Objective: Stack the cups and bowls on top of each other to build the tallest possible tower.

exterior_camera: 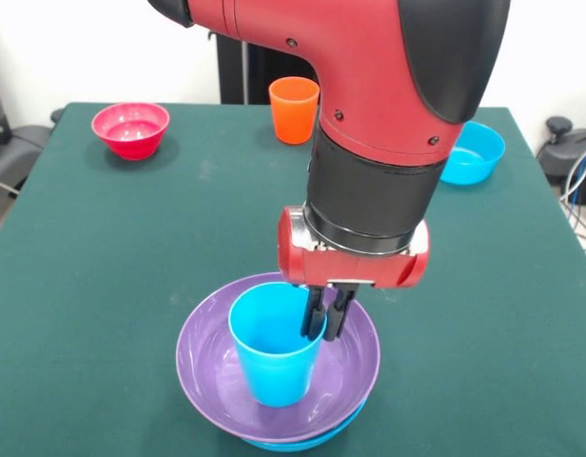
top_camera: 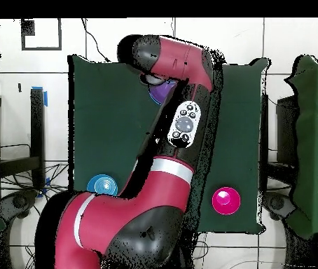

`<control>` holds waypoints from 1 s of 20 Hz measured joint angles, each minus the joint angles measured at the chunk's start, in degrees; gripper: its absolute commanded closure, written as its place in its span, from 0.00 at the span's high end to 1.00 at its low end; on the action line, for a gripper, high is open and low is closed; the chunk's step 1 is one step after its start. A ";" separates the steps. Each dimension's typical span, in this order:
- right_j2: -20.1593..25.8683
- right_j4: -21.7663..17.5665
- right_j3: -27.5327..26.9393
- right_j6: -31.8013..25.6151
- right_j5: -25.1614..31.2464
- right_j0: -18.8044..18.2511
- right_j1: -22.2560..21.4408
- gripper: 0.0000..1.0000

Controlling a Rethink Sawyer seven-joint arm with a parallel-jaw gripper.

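The tower stands at the table's near edge in the front view: a purple bowl (exterior_camera: pixel 207 367) sits on a blue bowl (exterior_camera: pixel 302 444), and a light blue cup (exterior_camera: pixel 269 357) stands upright inside the purple bowl. My gripper (exterior_camera: pixel 324 322) comes straight down and is shut on the cup's right rim, one finger inside and one outside. An orange cup (exterior_camera: pixel 294 109) stands at the far side. In the overhead view my arm hides the gripper and the cup; only a bit of the purple bowl (top_camera: pixel 163 92) shows.
A hot pink bowl (exterior_camera: pixel 131 129) sits at the far left, also seen in the overhead view (top_camera: pixel 226 200). A second blue bowl (exterior_camera: pixel 476 152) sits at the far right, also seen from overhead (top_camera: pixel 102 185). Green table edges lie close to the tower.
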 measured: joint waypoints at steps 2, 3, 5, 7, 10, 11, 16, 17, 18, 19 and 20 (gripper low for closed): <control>0.00 0.01 0.14 0.00 -0.02 0.01 -0.11 0.00; 0.00 0.01 0.26 0.00 -0.01 0.02 -0.18 0.00; 0.00 0.01 0.38 0.00 -0.01 0.04 -0.21 0.00; 0.00 0.00 0.49 0.00 -0.01 0.06 -0.22 0.00; 0.00 0.01 0.76 0.00 -0.01 0.10 -0.22 0.00; 0.00 0.01 0.88 0.00 -0.01 0.12 -0.22 0.00; 0.01 0.01 2.00 0.00 -0.01 0.30 -0.26 0.00; 0.01 0.00 2.26 0.00 -0.01 0.33 -0.25 0.00; 0.01 0.00 2.40 0.00 -0.01 0.35 -0.25 0.00; 0.01 0.01 2.76 0.00 -0.01 0.40 -0.26 0.00; 0.01 0.01 2.91 0.00 -0.01 0.41 -0.27 0.00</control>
